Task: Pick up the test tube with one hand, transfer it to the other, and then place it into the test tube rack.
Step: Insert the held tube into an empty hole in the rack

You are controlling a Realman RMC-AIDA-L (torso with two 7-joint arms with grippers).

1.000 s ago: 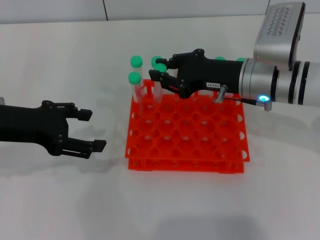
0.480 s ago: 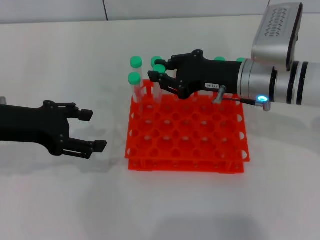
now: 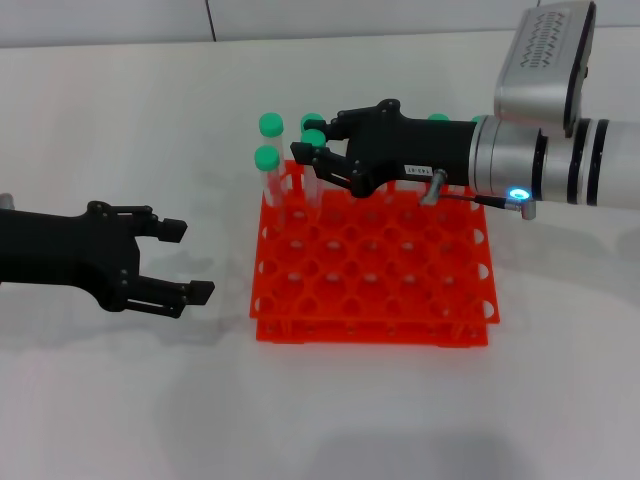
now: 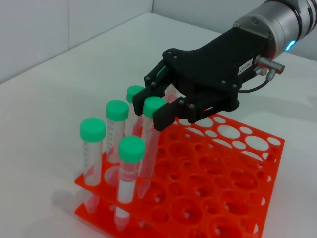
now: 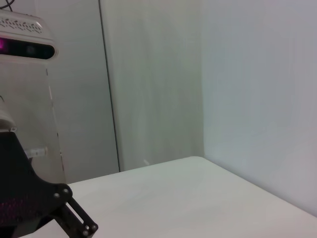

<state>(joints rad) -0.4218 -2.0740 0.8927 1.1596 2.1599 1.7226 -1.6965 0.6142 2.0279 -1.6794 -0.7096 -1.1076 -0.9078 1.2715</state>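
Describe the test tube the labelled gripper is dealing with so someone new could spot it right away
Start at the orange-red test tube rack in the middle of the white table. Several green-capped tubes stand at its far left corner. The test tube you want is the only one between the fingers of the right gripper, which reaches in over the rack's far edge; the others stand free.

White tabletop throughout; pale wall panels behind (dark vertical seam between panels).
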